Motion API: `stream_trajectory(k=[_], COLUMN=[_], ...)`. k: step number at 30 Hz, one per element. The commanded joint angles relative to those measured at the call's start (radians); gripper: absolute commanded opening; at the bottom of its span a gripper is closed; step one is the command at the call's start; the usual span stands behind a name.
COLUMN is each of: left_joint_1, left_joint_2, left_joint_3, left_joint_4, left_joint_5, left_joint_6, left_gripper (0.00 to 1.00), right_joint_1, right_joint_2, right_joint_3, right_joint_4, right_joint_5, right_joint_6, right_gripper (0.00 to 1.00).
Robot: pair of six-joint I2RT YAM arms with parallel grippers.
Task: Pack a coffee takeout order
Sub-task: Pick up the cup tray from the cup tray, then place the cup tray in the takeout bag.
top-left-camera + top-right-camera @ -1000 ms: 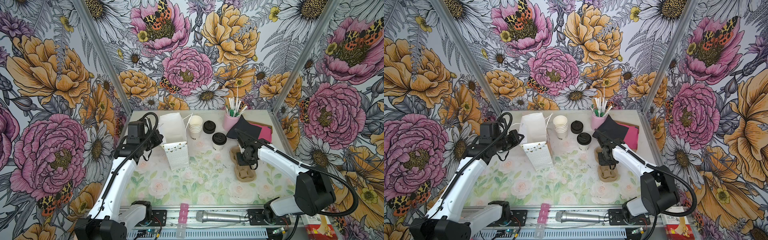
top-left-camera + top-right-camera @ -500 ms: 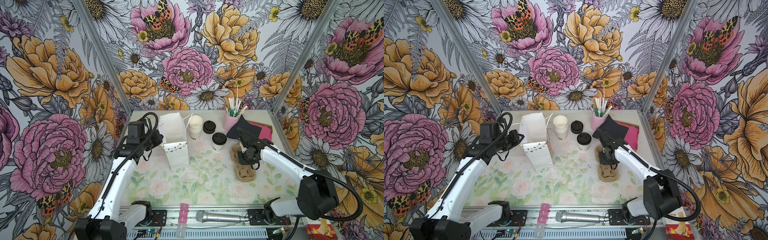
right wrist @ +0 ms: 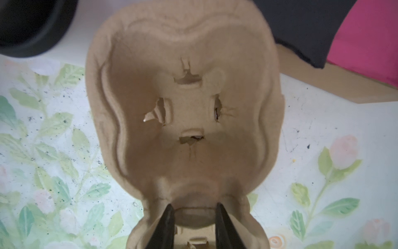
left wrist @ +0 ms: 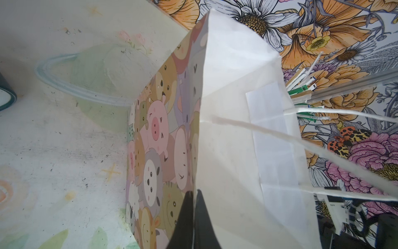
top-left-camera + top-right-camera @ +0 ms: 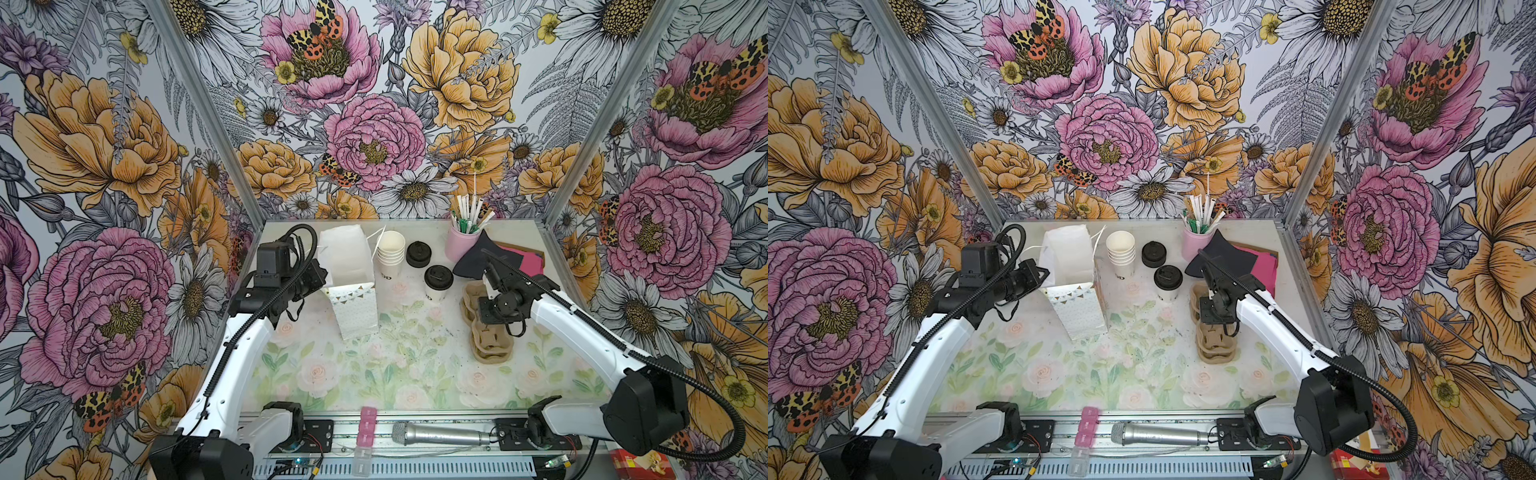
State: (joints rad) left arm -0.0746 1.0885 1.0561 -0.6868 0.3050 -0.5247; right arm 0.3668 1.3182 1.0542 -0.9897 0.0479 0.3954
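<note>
The left end effector [image 4: 194,198] is at about 9 o'clock on the bench [image 5: 374,374]. Its jaws are pinched tight on the top rim of the paper bag [image 5: 353,286], which stands upright and open at about 10 o'clock. The wrist view shows the bag's cartoon-animal side and its white inside.

Just beside the bag, toward 12 o'clock, is a stack of white cups [image 5: 390,257]. A loose black lid [image 5: 418,254] lies flat next to the stack.

The white paper cup [image 5: 436,294] stands upright at about 1 o'clock from the bench centre, apart from both arms. The black domed lid [image 5: 438,276] is seated on top of it.

At the far edge is the pink cup of straws [image 5: 460,246]. The black napkin [image 5: 471,261] lies at about 2 o'clock, its corner against that pink cup. It partly overlaps the pink napkin [image 5: 528,266].

The cardboard cup carrier [image 3: 193,103] is being lifted at about 3 o'clock off the carrier beneath it, near the napkin's edge. The right end effector [image 3: 195,217] points down onto it. Its jaws are narrow and press both sides of the raised ridge between the carrier's two wells.
</note>
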Motion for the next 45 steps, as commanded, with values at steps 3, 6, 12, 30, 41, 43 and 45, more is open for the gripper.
stream_trajectory(k=[3, 6, 12, 30, 41, 43, 45], left_joint_1=[-0.007, -0.008, -0.007, -0.087, -0.26, -0.31, -0.357], left_joint_2=[0.006, 0.005, 0.002, -0.054, -0.215, -0.246, -0.271], left_joint_3=[-0.012, -0.011, -0.011, 0.002, -0.224, -0.276, -0.32], left_joint_4=[0.001, 0.003, 0.01, 0.158, 0.423, 0.461, 0.492], left_joint_5=[0.006, 0.004, 0.004, -0.13, -0.351, -0.415, -0.484], left_joint_6=[0.025, 0.027, 0.032, 0.134, 0.163, 0.168, 0.175], left_gripper=[0.0, 0.0, 0.0, 0.0, 0.0, 0.0, 0.0], right_joint_1=[-0.006, -0.005, -0.005, 0.324, 0.625, 0.672, 0.718], right_joint_2=[-0.092, -0.132, -0.191, -0.041, 0.134, 0.192, 0.25], right_joint_3=[0.09, 0.138, 0.241, 0.628, 0.856, 0.916, 0.987], right_joint_4=[-0.012, -0.018, -0.024, 0.004, 0.166, 0.182, 0.183], right_joint_5=[-0.015, -0.03, -0.082, 0.108, 0.328, 0.371, 0.426], right_joint_6=[-0.003, 0.003, 0.038, 0.106, 0.16, 0.148, 0.119], right_gripper=[0.25, 0.24, 0.22, 0.21, 0.2, 0.2, 0.2])
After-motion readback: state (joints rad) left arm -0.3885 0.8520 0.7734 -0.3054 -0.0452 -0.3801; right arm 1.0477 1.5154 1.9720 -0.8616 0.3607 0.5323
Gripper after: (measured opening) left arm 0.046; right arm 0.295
